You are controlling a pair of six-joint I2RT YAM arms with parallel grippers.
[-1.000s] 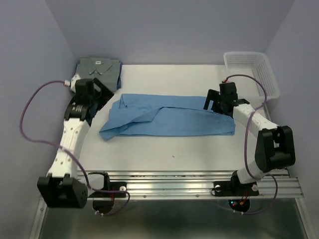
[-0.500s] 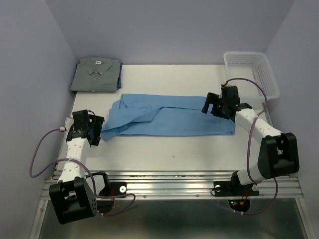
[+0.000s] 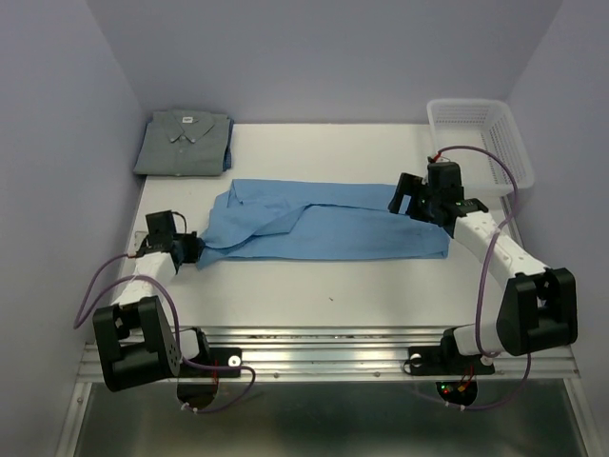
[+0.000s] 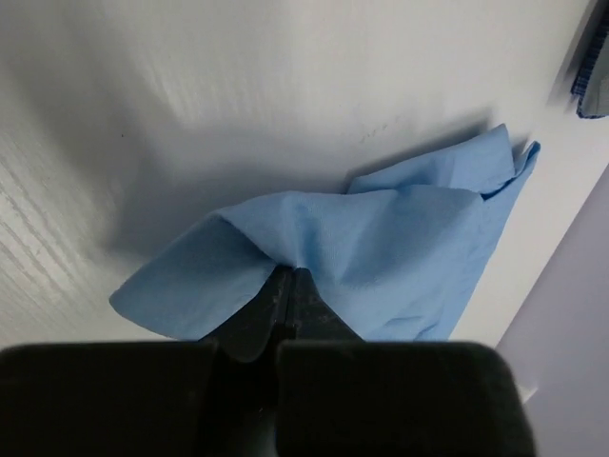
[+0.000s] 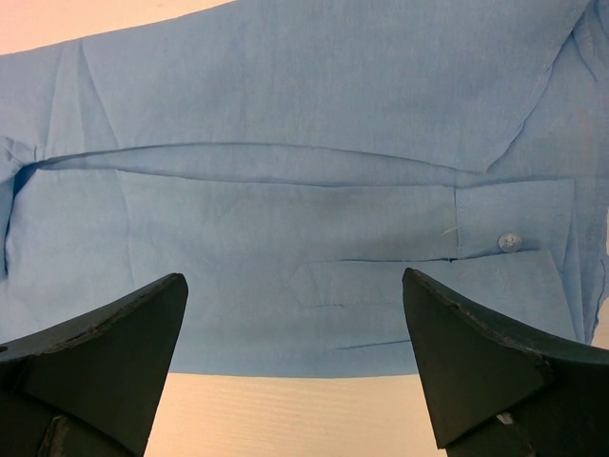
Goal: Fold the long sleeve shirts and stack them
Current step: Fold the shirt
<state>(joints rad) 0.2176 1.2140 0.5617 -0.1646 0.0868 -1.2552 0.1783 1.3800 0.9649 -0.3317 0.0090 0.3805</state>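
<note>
The light blue long sleeve shirt [image 3: 324,227] lies folded lengthwise across the middle of the table. My left gripper [image 3: 194,249] is shut on its near-left corner, and the left wrist view shows blue cloth [image 4: 381,248] pinched between the closed jaws [image 4: 290,271]. My right gripper [image 3: 411,200] hovers open over the shirt's right end; the right wrist view shows the cuff with a button [image 5: 509,241] beyond the right-hand finger. The grey long sleeve shirt [image 3: 186,141] sits folded at the back left, collar up.
A white mesh basket [image 3: 481,133] stands at the back right corner. Purple walls close in on the left, right and back. The metal rail with the arm bases [image 3: 324,352] runs along the near edge.
My left arm swung from the grey shirt down to the near-left corner of the blue shirt and shut on it. The right gripper shifted only slightly.
</note>
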